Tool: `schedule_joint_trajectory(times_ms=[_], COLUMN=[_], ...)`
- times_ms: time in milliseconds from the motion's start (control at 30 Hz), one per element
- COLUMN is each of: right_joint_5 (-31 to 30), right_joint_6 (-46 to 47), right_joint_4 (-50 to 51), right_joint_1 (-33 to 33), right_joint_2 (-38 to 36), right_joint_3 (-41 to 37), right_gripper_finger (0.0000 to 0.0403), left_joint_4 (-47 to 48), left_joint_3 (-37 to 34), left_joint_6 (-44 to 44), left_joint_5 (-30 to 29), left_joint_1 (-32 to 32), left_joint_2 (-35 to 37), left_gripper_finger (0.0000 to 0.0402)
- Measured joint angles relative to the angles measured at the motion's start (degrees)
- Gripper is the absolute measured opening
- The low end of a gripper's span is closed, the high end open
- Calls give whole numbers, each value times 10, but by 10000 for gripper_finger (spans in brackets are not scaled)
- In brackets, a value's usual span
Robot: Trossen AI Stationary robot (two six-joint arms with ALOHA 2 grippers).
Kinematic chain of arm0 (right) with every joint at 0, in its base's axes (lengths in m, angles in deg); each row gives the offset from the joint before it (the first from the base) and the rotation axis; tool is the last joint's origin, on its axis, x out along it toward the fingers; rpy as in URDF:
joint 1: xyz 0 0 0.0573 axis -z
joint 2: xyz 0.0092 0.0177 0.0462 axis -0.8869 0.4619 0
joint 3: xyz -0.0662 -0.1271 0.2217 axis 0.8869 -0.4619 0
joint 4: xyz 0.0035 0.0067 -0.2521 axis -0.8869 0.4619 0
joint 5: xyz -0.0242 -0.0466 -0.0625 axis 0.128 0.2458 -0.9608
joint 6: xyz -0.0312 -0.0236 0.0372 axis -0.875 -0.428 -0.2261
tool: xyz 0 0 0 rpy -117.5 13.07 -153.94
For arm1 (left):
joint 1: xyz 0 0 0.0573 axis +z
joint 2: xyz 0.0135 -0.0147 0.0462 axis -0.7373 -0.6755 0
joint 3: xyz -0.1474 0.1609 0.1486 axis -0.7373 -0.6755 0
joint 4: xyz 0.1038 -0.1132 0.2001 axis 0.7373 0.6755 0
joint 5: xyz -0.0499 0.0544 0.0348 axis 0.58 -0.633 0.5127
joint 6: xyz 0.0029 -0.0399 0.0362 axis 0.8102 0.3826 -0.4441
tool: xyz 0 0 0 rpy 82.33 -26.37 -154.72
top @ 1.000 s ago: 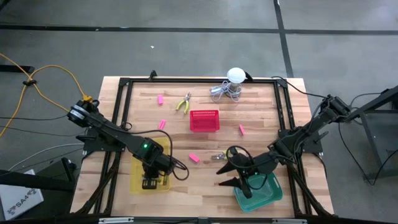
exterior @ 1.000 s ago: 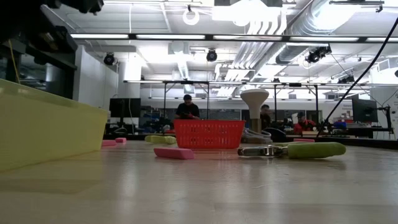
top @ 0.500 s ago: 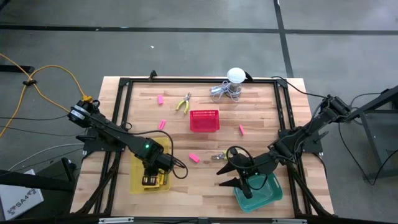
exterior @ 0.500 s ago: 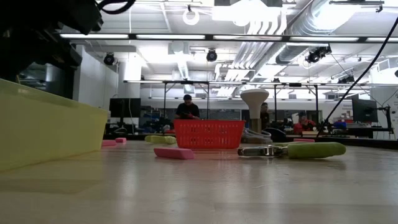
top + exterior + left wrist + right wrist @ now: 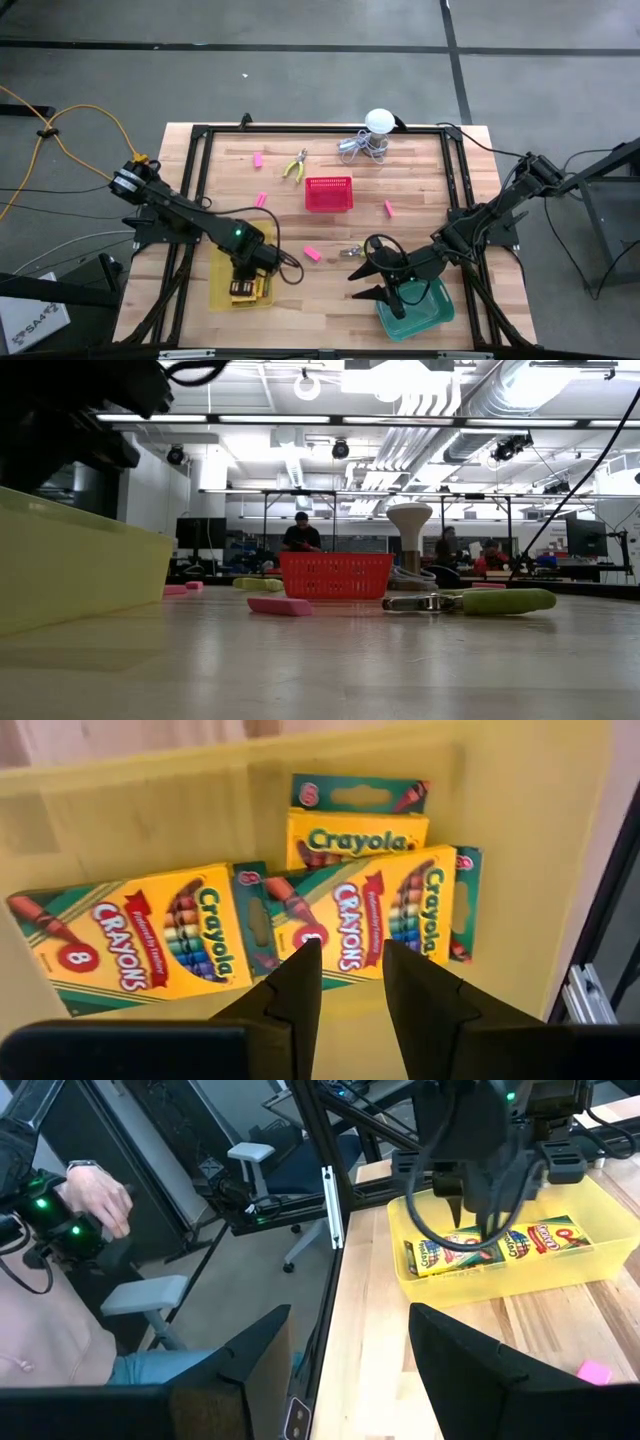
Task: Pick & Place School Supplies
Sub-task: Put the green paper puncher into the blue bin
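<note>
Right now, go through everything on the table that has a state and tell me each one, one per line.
Left end effector: open, empty, over the yellow tray.
Right end effector: open, empty.
Yellow tray: holds three crayon boxes, lying flat, overlapping.
Red basket: upright; contents not visible.
Green tray: partly hidden under the right arm.
Pliers: lying flat on the table.
Pink eraser: lying flat.

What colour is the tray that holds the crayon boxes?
Yellow. The tray with the crayon boxes shows best in the left wrist view.
</note>
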Motion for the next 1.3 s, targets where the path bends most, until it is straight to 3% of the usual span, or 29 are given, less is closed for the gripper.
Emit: schedule_joint_trajectory(times_ms=[233,433,667,800,933,1100,1300], right_joint_5=[-45,-108,-135,-129,-78,-25,-11], right_joint_6=[3,53,103,133,134,102,42], right_joint_4=[9,96,174,233,307,363,433], right_joint_1=[0,11,37,56,73,91,116], right_joint_2=[0,0,0,0,0,0,15], right_joint_3=[0,0,0,0,0,0,0], right_gripper_finger=[191,191,191,191,191,191,191], left_joint_4=[-4,-33,-57,-83,-124,-179,-224], left_joint_3=[0,1,1,1,1,1,1], left_joint_6=[2,-7,-18,-17,-30,-31,-32], left_joint_5=[-1,1,-23,-54,-64,-64,-62], left_joint_1=[35,67,130,170,198,211,210], left_joint_2=[0,0,23,54,89,117,122], left_gripper_finger=[105,103,103,103,102,102,102])
